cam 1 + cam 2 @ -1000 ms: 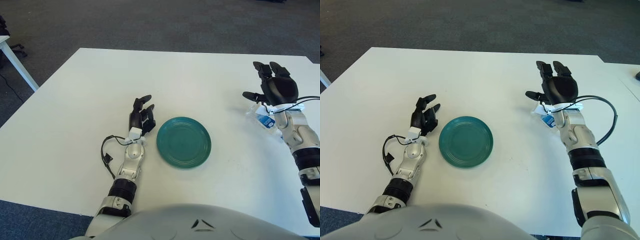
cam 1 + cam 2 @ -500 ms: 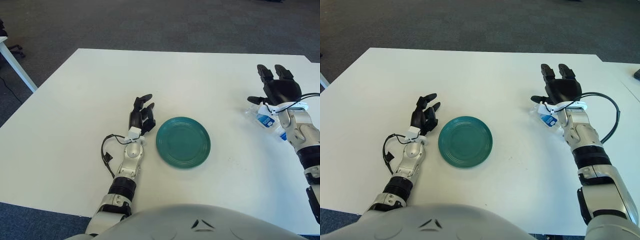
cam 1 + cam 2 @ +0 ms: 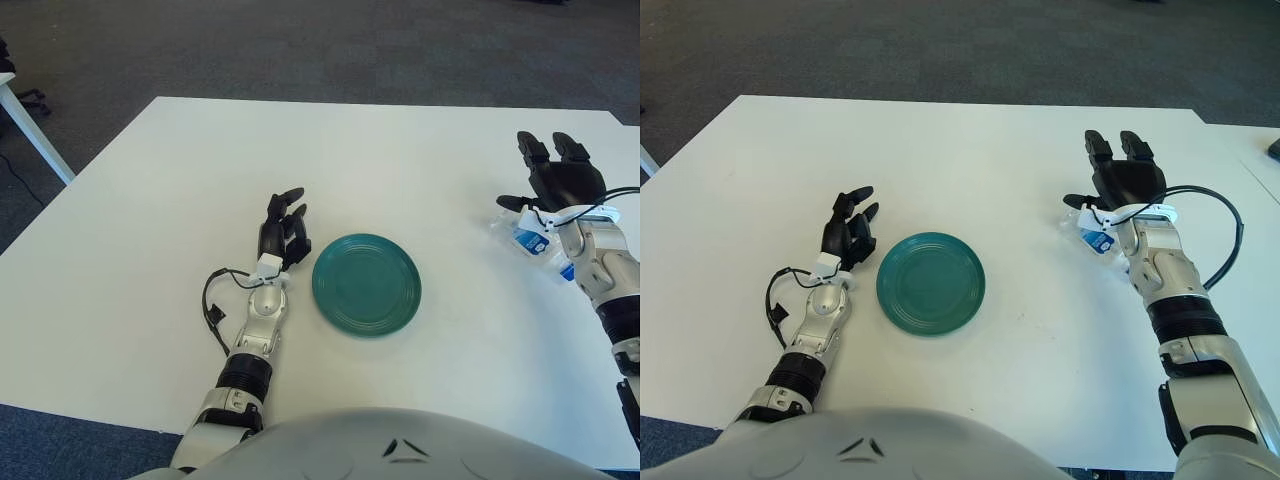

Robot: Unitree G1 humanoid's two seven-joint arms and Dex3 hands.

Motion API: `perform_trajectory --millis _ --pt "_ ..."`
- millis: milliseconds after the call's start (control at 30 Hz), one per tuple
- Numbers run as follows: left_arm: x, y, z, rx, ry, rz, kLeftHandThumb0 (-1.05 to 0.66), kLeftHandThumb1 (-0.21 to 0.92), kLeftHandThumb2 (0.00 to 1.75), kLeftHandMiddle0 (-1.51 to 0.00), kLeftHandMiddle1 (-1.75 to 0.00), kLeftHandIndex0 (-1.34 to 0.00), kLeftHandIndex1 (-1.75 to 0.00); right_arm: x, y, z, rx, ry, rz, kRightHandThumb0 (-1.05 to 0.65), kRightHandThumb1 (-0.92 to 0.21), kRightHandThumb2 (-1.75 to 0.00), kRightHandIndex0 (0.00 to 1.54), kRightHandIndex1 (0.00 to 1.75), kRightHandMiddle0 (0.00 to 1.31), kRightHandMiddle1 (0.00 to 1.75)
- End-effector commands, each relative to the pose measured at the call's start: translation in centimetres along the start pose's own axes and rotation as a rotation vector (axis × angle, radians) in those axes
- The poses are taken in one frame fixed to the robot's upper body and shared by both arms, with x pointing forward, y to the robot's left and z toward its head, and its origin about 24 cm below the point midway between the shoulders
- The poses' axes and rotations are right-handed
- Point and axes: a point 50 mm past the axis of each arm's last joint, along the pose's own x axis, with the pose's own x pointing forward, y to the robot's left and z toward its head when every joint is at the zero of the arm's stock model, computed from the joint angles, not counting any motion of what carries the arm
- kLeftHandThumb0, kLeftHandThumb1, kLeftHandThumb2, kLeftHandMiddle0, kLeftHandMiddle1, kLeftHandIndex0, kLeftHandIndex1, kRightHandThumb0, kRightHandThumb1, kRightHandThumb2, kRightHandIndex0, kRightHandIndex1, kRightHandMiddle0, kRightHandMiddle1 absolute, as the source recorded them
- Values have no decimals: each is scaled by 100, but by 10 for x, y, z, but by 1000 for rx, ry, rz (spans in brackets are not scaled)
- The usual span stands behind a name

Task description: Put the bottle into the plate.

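Observation:
A round teal plate [image 3: 366, 283] lies flat near the middle of the white table [image 3: 330, 160]. A clear bottle with a blue and white label [image 3: 531, 242] lies on its side at the right, partly hidden under my right wrist. My right hand [image 3: 556, 173] hovers over the bottle with its black fingers spread upward and nothing in them. My left hand [image 3: 283, 228] shows just left of the plate, fingers relaxed and holding nothing.
A black cable [image 3: 213, 312] loops beside my left forearm. A second cable [image 3: 1225, 240] arcs off my right forearm. The leg of another white table [image 3: 30, 120] shows at the far left, over dark carpet.
My right hand has drifted a little to the right and toward me above the bottle. The left hand, the plate and the bottle have not moved.

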Motion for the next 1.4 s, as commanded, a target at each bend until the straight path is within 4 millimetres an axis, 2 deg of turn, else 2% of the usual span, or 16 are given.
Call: perform_trajectory --millis 0,600,700,1133,1367 --pt "-16 10 -33 25 155 16 -84 92 86 -69 0 -23 -80 -2 -6 -6 1 10 -2 -105 -92 -60 0 0 0 0" --pt "-21 18 -38 -1 167 -2 -82 92 86 -63 0 -17 -77 -24 0 -10 52 48 56 -105 -92 -65 0 0 0 0" --pt "-21 28 -45 6 188 3 -82 92 86 -61 0 -15 -76 -28 1 -11 59 57 70 -105 -92 -65 0 0 0 0" --pt "-22 33 -38 -20 136 25 -77 92 82 -65 -2 -15 -78 -45 5 -12 116 66 58 -105 -92 -65 0 0 0 0" --pt "-20 38 -39 -34 145 25 -75 92 82 -66 -2 -15 -79 -61 16 -10 148 68 71 -105 -92 -65 0 0 0 0"
